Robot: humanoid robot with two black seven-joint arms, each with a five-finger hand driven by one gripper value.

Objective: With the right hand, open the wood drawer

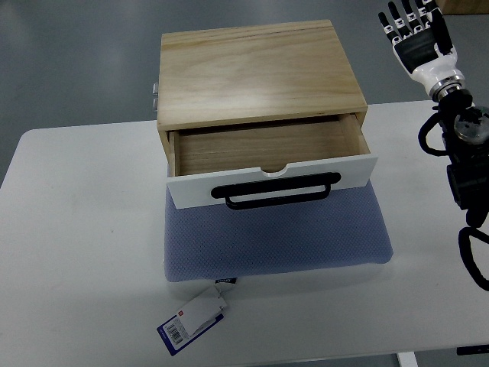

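A light wood box (256,69) sits on a blue-grey cushion (275,237) on the white table (76,229). Its drawer (267,149) is pulled out toward me, showing an empty wooden inside. The drawer's white front panel (191,189) carries a black bar handle (276,189). My right hand (416,34) is raised at the upper right, well away from the drawer, fingers spread and holding nothing. Its dark forearm (466,160) runs down the right edge. The left arm does not show.
A blue and white price tag (191,323) lies on the table in front of the cushion's left corner. A metal fitting (154,95) sticks out of the box's left side. Grey floor lies beyond the table's far edge.
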